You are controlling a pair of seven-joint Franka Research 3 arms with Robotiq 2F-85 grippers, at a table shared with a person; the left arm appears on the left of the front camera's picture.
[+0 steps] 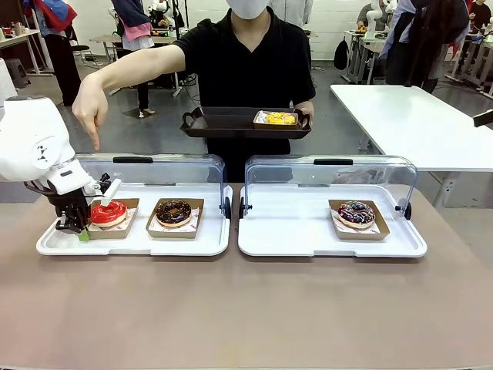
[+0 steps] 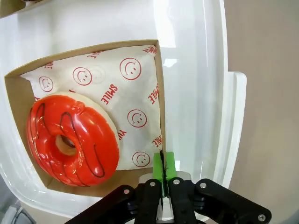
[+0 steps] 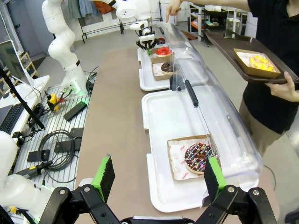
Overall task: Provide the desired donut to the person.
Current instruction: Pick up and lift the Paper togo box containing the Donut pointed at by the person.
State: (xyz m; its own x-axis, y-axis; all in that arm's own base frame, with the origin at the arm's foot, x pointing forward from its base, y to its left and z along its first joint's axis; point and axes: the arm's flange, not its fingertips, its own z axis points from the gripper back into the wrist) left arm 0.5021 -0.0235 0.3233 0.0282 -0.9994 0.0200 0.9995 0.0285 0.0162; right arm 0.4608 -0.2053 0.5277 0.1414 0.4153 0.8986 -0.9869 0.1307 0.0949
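A red glazed donut (image 1: 108, 212) (image 2: 70, 140) lies in a cardboard tray (image 1: 125, 226) (image 2: 158, 84) lined with smiley-print paper, at the left end of the left white tray (image 1: 139, 243). My left gripper (image 1: 81, 229) (image 2: 162, 170) is shut on that cardboard tray's side wall, green pads pinching the edge. The person (image 1: 246, 69) stands across the table, one hand (image 1: 91, 112) pointing down over the red donut, the other holding a dark serving tray (image 1: 223, 123) with a yellow donut (image 1: 279, 118). My right gripper (image 3: 159, 175) hangs open high up, to the right of the right white tray (image 3: 159, 121).
A chocolate donut (image 1: 174, 211) sits beside the red one. A dark sprinkled donut (image 1: 356, 213) (image 3: 198, 157) lies on the right white tray (image 1: 323, 247). Clear hinged lids (image 1: 154, 166) (image 1: 331, 169) stand open behind both trays. Bare brown tabletop (image 1: 246, 308) runs along the near side.
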